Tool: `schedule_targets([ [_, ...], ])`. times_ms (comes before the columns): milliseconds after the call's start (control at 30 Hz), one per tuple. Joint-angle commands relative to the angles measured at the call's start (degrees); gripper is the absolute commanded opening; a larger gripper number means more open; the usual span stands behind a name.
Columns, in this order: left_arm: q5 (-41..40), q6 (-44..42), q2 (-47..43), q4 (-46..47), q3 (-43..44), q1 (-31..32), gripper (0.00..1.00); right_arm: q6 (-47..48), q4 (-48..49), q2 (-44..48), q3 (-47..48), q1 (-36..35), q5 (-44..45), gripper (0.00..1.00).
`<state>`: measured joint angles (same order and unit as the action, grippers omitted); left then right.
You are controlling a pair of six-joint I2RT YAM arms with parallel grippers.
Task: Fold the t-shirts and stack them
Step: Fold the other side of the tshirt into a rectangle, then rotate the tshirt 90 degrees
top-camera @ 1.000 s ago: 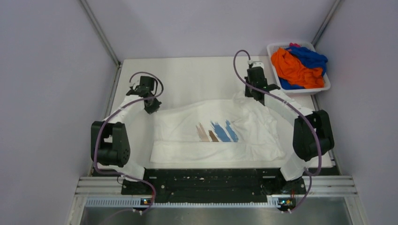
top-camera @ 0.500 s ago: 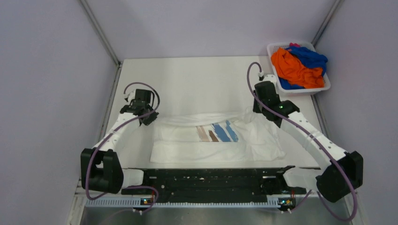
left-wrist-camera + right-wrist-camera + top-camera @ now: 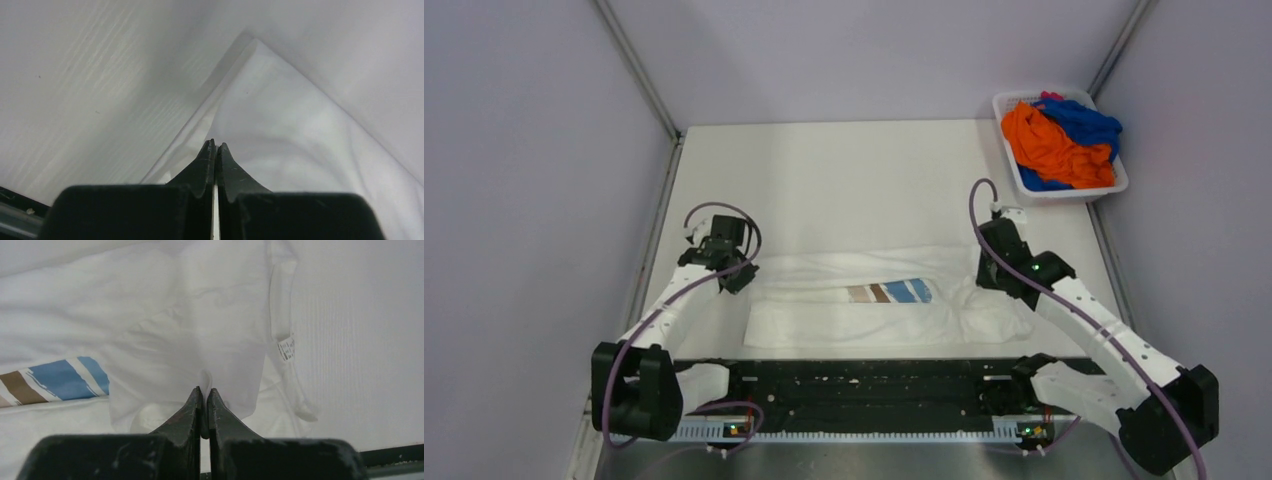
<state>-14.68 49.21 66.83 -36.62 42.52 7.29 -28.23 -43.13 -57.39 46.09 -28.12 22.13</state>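
Observation:
The white t-shirt (image 3: 854, 315) lies across the near half of the table, its far part folded toward me. Only a strip of the blue and brown print (image 3: 891, 292) shows. My left gripper (image 3: 735, 279) is shut on the shirt's left folded edge; in the left wrist view (image 3: 215, 145) cloth (image 3: 300, 135) hangs from the closed fingers. My right gripper (image 3: 990, 274) is shut on a pinch of the shirt's right side, seen in the right wrist view (image 3: 205, 390) beside the print (image 3: 55, 380) and the neck label (image 3: 286, 347). Orange (image 3: 1049, 145), blue (image 3: 1086, 122) and pink-red (image 3: 1051, 97) shirts lie in the basket.
The white plastic basket (image 3: 1074, 193) stands at the table's back right corner. Bare table top (image 3: 844, 190) stretches beyond the shirt. Grey walls close in the left, back and right. The black base rail (image 3: 874, 380) runs along the near edge.
Both grippers have moved toward the near edge, drawing the shirt's far part over itself. The print went from partly showing to a narrower strip. Both grippers are about as high as before.

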Motion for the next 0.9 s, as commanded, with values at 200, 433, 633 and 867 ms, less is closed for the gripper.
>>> schedule_targets([
  [200, -2.5, 3.2, 1.4, -4.4, -5.0, 0.2, 0.5, -14.1, -10.6, 3.0, -6.6, -0.7, -7.1, 0.33],
  [433, -2.9, 3.0, -2.8, -6.5, -0.9, 0.2, 0.8, -14.0, -14.9, 8.4, -1.0, -0.7, -3.3, 0.91],
  [633, 2.0, 0.2, -3.1, -5.1, 5.1, 0.5, 0.91, -10.7, -8.4, 8.8, 3.1, -0.7, -4.4, 0.99],
  [867, 13.5, -3.5, 3.1, 4.4, 4.6, 7.8, 0.97, -17.9, 14.8, 4.0, -11.0, -0.7, -26.5, 0.99],
])
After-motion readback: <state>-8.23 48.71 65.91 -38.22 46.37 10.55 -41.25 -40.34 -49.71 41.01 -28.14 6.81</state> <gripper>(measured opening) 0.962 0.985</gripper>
